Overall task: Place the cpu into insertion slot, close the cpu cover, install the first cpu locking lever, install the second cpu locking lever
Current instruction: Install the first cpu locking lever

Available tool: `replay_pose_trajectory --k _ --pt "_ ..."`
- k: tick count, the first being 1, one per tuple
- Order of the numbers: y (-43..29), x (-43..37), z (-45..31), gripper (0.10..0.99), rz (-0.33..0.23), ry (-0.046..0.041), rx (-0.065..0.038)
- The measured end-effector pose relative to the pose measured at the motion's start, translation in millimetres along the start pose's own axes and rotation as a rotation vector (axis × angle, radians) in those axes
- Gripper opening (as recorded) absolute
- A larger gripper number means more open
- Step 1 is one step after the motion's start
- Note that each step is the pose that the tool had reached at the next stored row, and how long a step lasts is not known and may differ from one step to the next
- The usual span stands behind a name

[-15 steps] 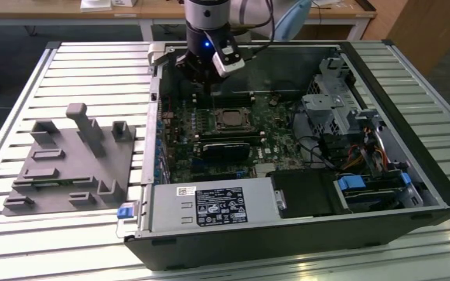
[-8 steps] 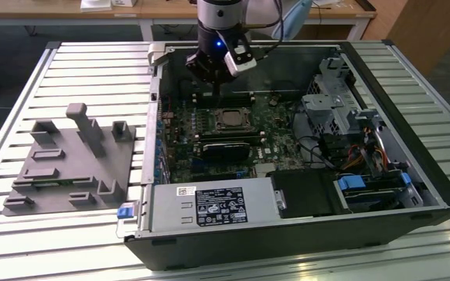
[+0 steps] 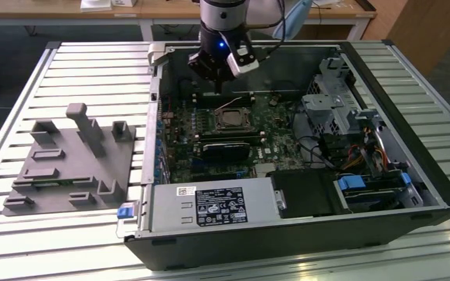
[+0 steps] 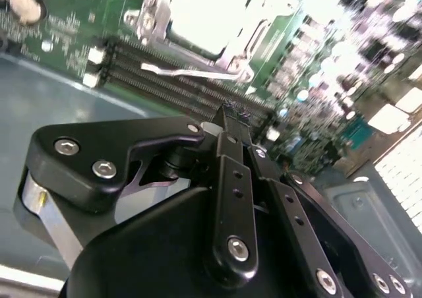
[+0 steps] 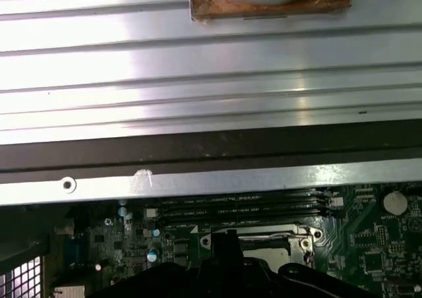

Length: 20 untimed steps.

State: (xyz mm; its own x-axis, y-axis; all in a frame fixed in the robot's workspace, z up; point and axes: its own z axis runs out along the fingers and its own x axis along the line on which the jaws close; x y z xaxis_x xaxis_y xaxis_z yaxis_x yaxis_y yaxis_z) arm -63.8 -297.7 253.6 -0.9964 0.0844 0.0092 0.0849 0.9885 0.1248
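The insertion slot (image 3: pixel 231 119) sits in the green board inside the open computer case. In the second wrist view the cpu (image 4: pixel 204 11) lies in it, pale face up, with the silvery cpu cover (image 4: pixel 247 44) lying around its edge. A thin wire locking lever (image 4: pixel 188 70) sticks out free beside the socket. It shows as a raised wire (image 3: pixel 229 104) in the exterior view. My gripper (image 3: pixel 221 89) hangs just behind and above the socket, touching nothing. Its black fingers (image 4: pixel 232 146) meet at the tips, shut and holding nothing. The first wrist view catches the socket's rim (image 5: pixel 303 235).
Long black memory slots (image 4: pixel 184 90) run beside the socket. A black card (image 3: pixel 227 147) lies in front of it. The power supply (image 3: pixel 209 206) stands at the front and a drive cage (image 3: pixel 342 108) with cables on the exterior view's right. A grey fixture (image 3: pixel 68 158) stands outside the case.
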Motion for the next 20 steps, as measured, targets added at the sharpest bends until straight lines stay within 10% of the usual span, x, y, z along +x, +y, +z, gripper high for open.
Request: replay_pose_trajectory --k 20 --pt "-1.0 -11.0 13.3 0.122 -0.074 0.0091 -0.002"
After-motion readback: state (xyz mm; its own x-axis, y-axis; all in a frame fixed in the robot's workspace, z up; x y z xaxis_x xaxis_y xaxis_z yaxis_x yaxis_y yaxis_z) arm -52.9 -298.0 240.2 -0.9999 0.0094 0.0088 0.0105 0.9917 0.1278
